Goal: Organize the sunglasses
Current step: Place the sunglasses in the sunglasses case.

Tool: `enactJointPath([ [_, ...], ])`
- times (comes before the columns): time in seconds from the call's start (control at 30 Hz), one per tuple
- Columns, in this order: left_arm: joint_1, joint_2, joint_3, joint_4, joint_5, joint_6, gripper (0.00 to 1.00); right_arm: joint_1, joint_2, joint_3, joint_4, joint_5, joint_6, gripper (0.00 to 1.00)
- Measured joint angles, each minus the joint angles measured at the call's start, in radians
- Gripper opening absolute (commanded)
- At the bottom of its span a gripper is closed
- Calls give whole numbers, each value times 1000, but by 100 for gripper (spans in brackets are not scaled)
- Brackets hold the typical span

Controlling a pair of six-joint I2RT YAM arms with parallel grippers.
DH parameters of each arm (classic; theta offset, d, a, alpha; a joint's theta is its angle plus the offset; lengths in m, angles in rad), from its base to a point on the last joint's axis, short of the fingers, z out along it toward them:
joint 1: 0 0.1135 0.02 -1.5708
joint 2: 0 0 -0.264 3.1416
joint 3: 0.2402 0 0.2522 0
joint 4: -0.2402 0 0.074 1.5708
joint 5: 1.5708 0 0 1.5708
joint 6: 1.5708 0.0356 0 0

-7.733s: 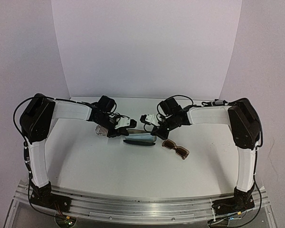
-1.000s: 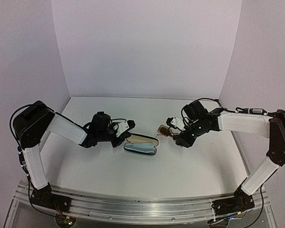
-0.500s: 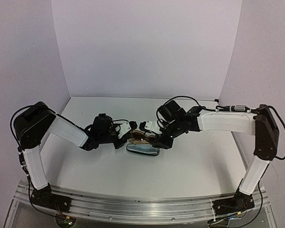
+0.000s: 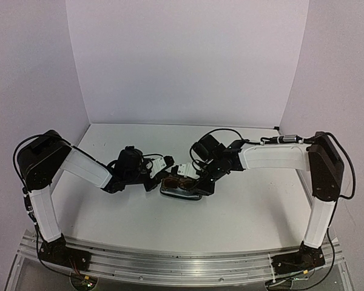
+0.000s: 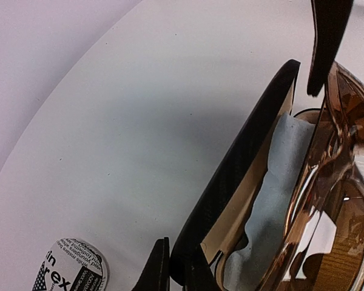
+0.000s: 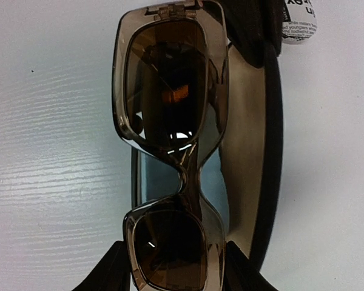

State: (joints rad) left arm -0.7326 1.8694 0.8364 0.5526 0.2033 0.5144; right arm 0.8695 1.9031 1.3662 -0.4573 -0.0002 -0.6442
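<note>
The brown sunglasses (image 6: 170,151) are folded, and my right gripper (image 6: 173,257) is shut on one lens end of them. It holds them just over the open black case (image 4: 181,193), above the light-blue cloth (image 5: 270,194) that lies inside. From above, the brown sunglasses (image 4: 181,176) sit at the right gripper (image 4: 187,174). My left gripper (image 5: 179,270) is shut on the edge of the case's raised lid (image 5: 236,170); in the top view the left gripper (image 4: 158,177) is at the case's left end.
The white striped case (image 5: 70,270) lies on the table just left of my left gripper; it also shows in the right wrist view (image 6: 298,18). Both arms meet at the table's middle. White walls stand behind and to the sides.
My right gripper has carried the brown sunglasses leftward from the right side of the table to over the open black case. The left gripper has stayed on the lid.
</note>
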Motion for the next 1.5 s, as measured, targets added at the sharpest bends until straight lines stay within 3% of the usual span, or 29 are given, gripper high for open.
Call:
enactJointPath([
  [0.37,0,0,0,-1,-2,0,0,19,99,40,1,1,25,46],
  [1.0,0,-14,-16,-1,-4,1,0,-14,74,-5,41,-22,99,45],
  [1.5,-2,-17,-16,-3,-13,1,0,-9,112,19,46,-16,102,65],
])
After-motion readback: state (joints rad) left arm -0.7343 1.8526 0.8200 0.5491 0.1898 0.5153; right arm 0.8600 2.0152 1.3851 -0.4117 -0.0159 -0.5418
